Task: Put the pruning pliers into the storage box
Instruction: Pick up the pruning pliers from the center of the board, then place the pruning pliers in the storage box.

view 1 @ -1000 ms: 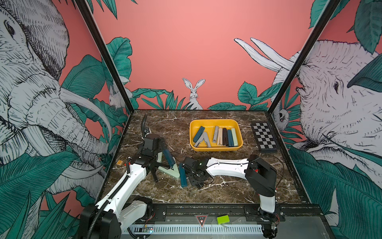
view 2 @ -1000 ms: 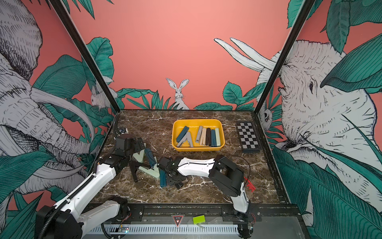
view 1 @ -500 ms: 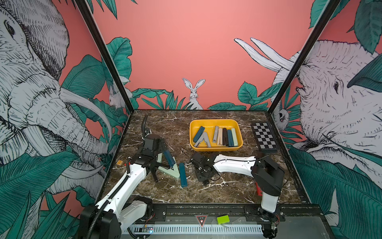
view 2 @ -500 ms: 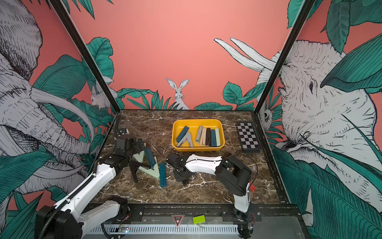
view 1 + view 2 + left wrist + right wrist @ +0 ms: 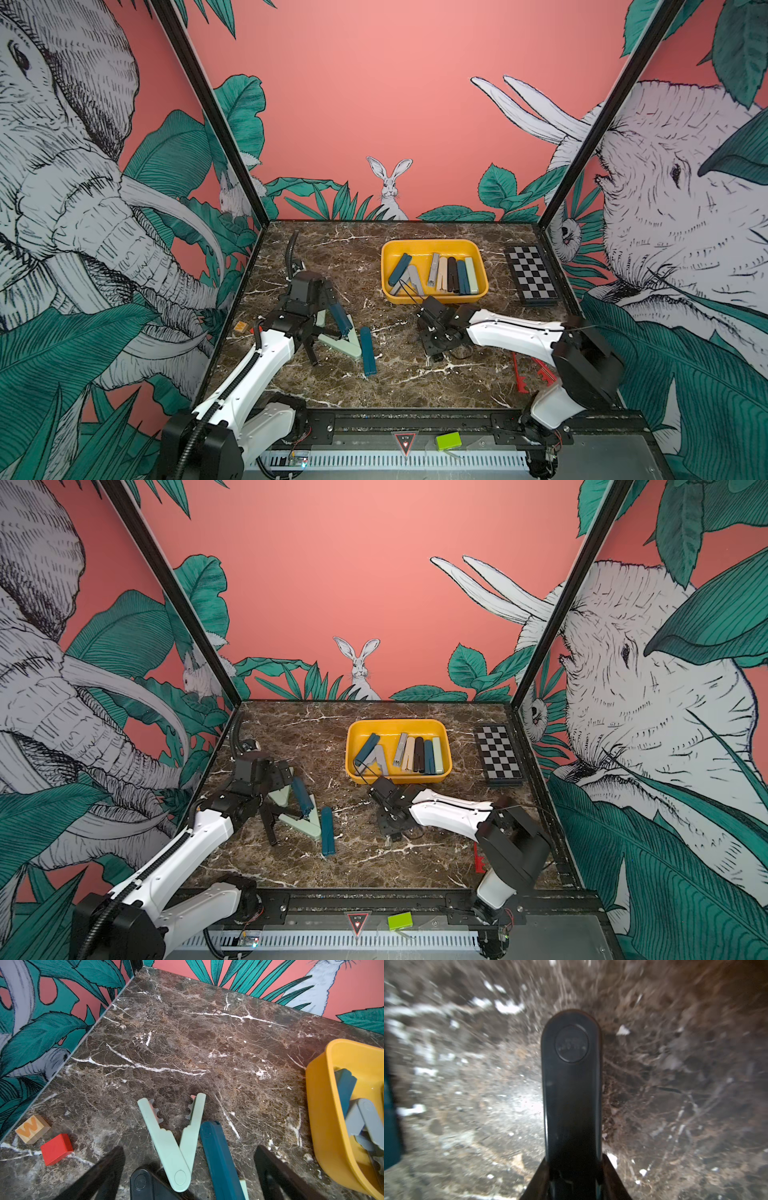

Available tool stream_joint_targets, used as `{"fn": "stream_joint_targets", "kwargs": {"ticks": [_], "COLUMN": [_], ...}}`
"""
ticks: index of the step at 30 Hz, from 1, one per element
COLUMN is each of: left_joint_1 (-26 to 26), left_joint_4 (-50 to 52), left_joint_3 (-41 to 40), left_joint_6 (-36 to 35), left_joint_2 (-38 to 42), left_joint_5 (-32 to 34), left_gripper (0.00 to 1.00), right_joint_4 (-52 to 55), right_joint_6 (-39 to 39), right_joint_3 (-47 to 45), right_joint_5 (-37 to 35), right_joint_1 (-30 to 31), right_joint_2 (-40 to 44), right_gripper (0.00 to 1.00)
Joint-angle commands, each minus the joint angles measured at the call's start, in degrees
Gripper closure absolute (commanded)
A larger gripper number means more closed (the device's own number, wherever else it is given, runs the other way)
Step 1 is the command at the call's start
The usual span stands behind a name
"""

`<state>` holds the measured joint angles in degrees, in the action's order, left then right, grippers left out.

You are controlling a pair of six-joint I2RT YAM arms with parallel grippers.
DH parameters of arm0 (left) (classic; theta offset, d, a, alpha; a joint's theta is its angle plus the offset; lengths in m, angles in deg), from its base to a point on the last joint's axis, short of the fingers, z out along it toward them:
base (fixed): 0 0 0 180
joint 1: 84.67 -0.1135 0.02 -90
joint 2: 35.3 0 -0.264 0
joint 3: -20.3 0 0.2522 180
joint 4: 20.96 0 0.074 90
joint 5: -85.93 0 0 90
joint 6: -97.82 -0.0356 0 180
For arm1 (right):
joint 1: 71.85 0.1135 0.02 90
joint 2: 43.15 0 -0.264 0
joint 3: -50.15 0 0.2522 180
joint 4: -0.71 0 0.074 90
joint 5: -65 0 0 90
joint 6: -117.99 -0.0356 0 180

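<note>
Transport step: right gripper (image 5: pixel 575 1159) clamps black pruning pliers (image 5: pixel 571 1088) (worktop (image 5: pixel 467 1105) blurred); next, clear the yellow storage box (image 5: pixel 432 243) rim. Left gripper (image 5: pixel 190 1148) hangs open over mint pliers (image 5: pixel 166 1142).

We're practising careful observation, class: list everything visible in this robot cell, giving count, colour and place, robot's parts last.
storage box: one, yellow, back centre of table.
pliers in box: seven; two teal, two grey, beige, black, mint.
loose pliers: at least three; mint, teal, black; piled left of centre.
red pliers: one, thin, front right.
chequered board: one, black-and-white, right of box.
red block: one, left edge.
lettered block: one, wood with orange letter, beside it.
green tag: one, front rail.
left gripper: one, black, open above loose pliers.
right gripper: one, black, shut on held black pliers, before the box.
</note>
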<state>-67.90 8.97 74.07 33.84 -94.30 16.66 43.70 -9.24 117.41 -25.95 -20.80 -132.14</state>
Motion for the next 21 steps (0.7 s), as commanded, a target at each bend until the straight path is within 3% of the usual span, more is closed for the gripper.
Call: {"fn": "stream_joint_targets", "kwargs": {"ticks": [1, 5, 10, 17, 21], "left_joint_1": [-0.2, 2.4, 9.5, 12.7, 15.0], "left_joint_4": [0.4, 0.6, 2.8, 1.8, 1.2], "left_joint_3": [-0.6, -1.2, -0.7, -2.2, -2.6], "left_joint_6": [1.4, 1.2, 2.1, 5.3, 6.1], "left_joint_2": [0.5, 1.1, 0.7, -1.4, -2.8], "left_joint_5": [-3.1, -1.7, 3.9, 2.8, 2.3], "left_gripper": [0.01, 0.01, 0.01, 0.01, 0.01], "right_joint_4": [-2.4, -0.3, 2.3, 6.0, 4.7], "right_joint_6": [0.2, -0.3, 1.7, 8.0, 12.3], "right_joint_3": [0.1, 1.0, 3.8, 10.5, 14.5], "right_joint_5": [-0.1, -1.6, -2.9, -6.5, -5.6], "right_joint_1": [-0.5, -1.7, -5.6, -16.3, -24.1], "right_joint_2": [5.7, 11.9, 16.9, 14.1, 7.6], "right_gripper": [0.69, 0.69, 0.70, 0.71, 0.70]}}
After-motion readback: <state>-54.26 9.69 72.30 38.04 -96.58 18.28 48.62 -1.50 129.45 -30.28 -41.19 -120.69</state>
